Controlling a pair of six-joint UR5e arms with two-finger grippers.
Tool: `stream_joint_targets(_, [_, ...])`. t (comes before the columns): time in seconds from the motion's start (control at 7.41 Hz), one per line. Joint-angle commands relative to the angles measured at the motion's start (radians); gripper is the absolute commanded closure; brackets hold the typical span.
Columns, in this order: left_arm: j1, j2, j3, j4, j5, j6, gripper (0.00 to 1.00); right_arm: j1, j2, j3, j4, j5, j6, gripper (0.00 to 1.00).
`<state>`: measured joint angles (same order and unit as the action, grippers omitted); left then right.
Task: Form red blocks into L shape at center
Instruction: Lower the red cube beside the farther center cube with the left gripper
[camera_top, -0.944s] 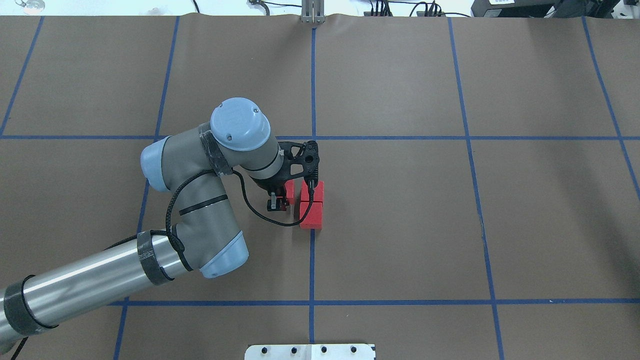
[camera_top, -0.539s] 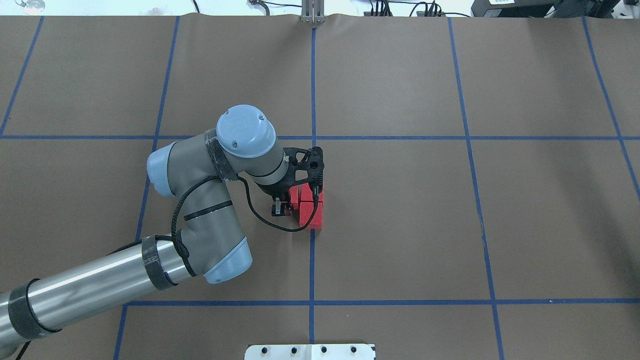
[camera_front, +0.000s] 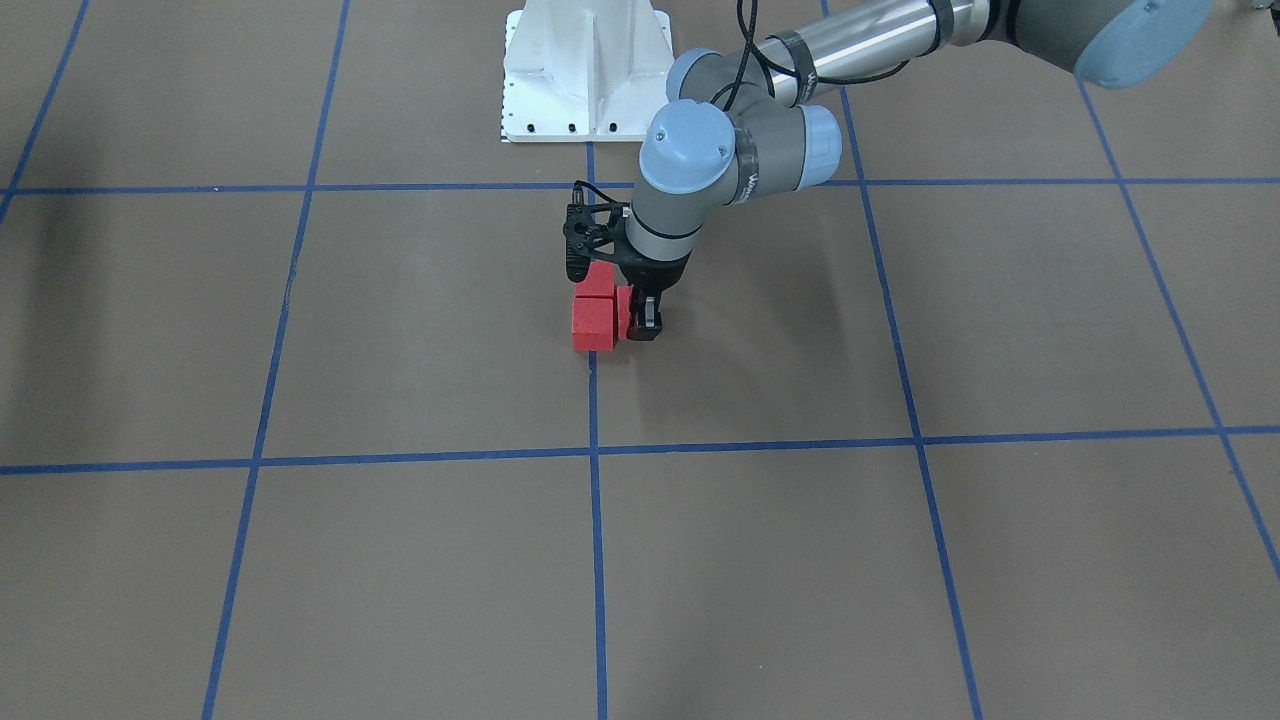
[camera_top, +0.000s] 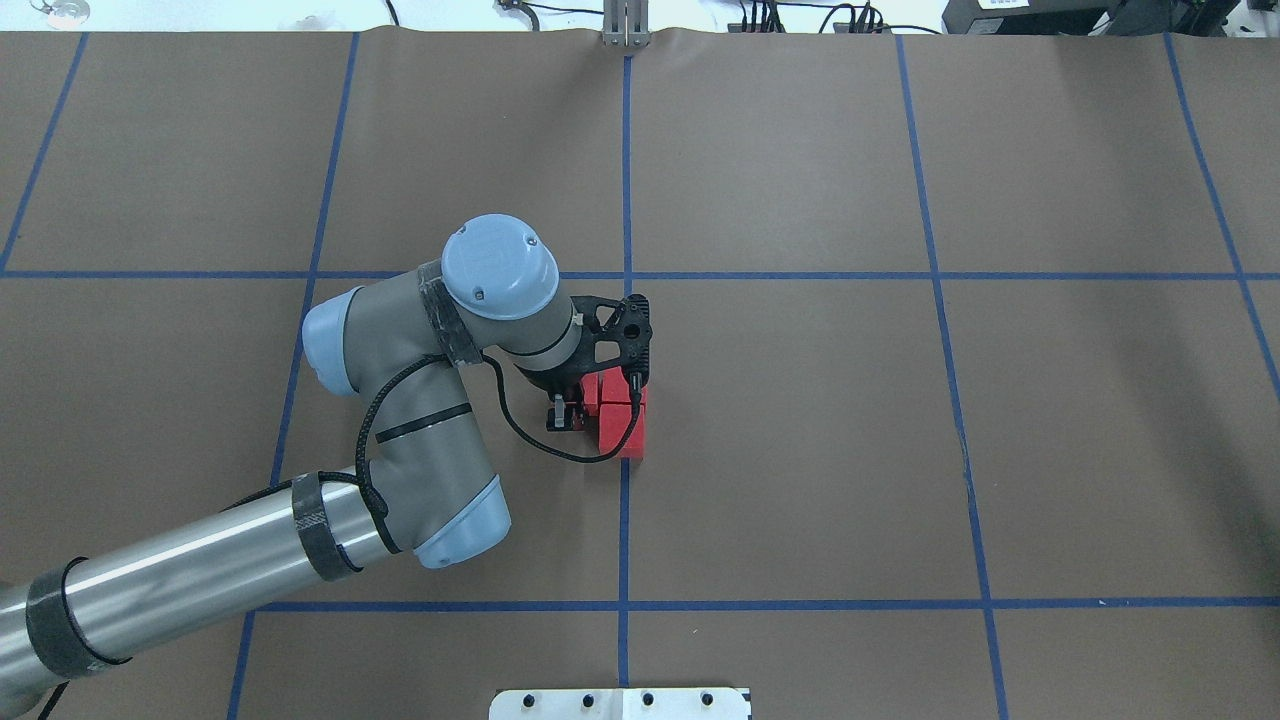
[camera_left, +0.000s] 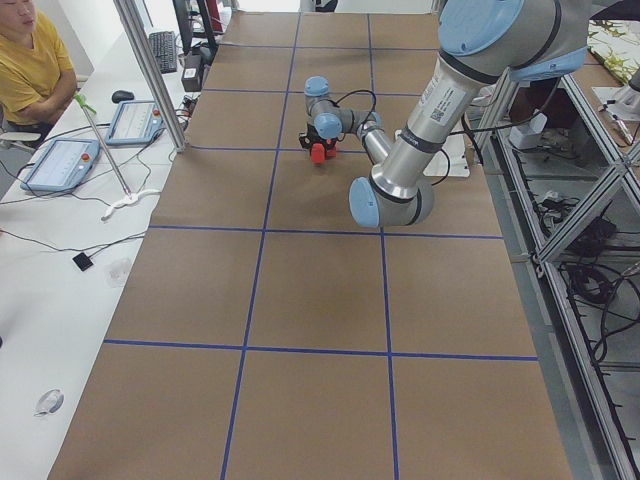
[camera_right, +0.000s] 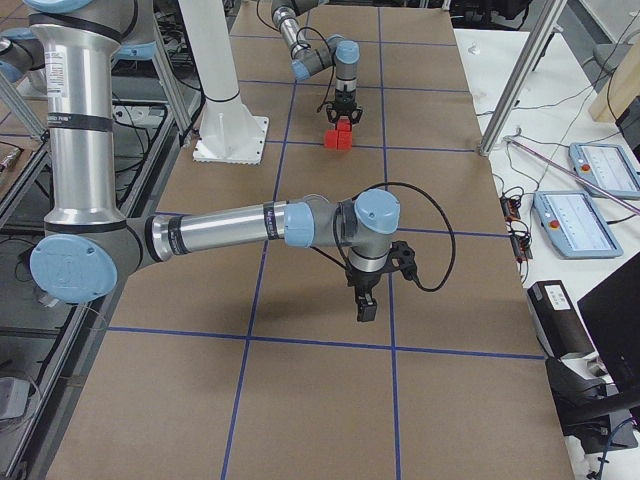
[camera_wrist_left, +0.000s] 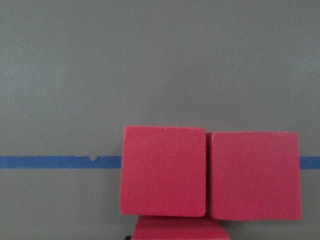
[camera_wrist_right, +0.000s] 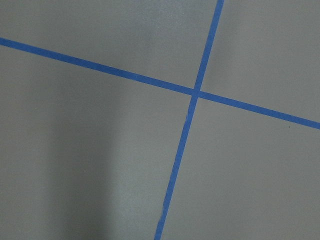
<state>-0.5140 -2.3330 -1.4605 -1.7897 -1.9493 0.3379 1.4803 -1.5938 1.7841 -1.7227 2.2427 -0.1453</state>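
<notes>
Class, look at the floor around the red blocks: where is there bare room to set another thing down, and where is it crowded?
Free: the square right of the blocks, between the centre line and the next blue line; also the floor beyond them. Crowded: left of the blocks, where the left gripper holds one and its arm lies.

Premises: a robotics laboratory. Two industrial arms, the left arm (camera_top: 200, 565) and the right arm (camera_right: 220, 225), work over a large tabletop (camera_top: 800, 450) covered in brown paper and marked off in squares with blue tape (camera_top: 622, 520). A white mounting base (camera_front: 585, 70) stands at its edge. Plain red blocks (camera_top: 636, 445) lie on the grid. Aluminium posts (camera_left: 150, 75) frame the station. A white side desk (camera_left: 60, 300) carries teach pendants (camera_left: 60, 165) and a keyboard (camera_left: 163, 45); a person (camera_left: 30, 70) sits at it. Cables (camera_left: 600, 300) hang among the framing beside the tabletop.
</notes>
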Motion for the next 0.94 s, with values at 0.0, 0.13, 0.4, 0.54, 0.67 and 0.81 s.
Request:
stream_joint_targets(0.0, [0.000,-0.017,0.020,0.000,0.001,0.000,0.92,0.000,0.000,0.000,0.000,0.000,0.000,0.00])
stream_joint_targets(0.13, [0.000,-0.016,0.022,0.000,0.001,0.000,0.89,-0.002,0.000,-0.002,0.000,0.000,0.000,0.00])
stream_joint_targets(0.4, [0.000,-0.016,0.034,-0.004,0.001,0.001,0.86,0.000,0.000,-0.002,0.000,0.000,0.000,0.00])
stream_joint_targets(0.54, [0.002,-0.016,0.034,-0.005,0.001,0.001,0.86,0.000,0.000,-0.002,0.000,0.000,0.000,0.00])
stream_joint_targets(0.67, [0.002,-0.016,0.034,-0.005,0.001,0.001,0.86,0.000,0.000,0.000,0.000,0.000,0.001,0.00])
stream_joint_targets(0.81, [0.002,-0.016,0.034,-0.005,0.001,0.001,0.86,-0.002,0.000,0.000,0.000,0.000,0.000,0.00])
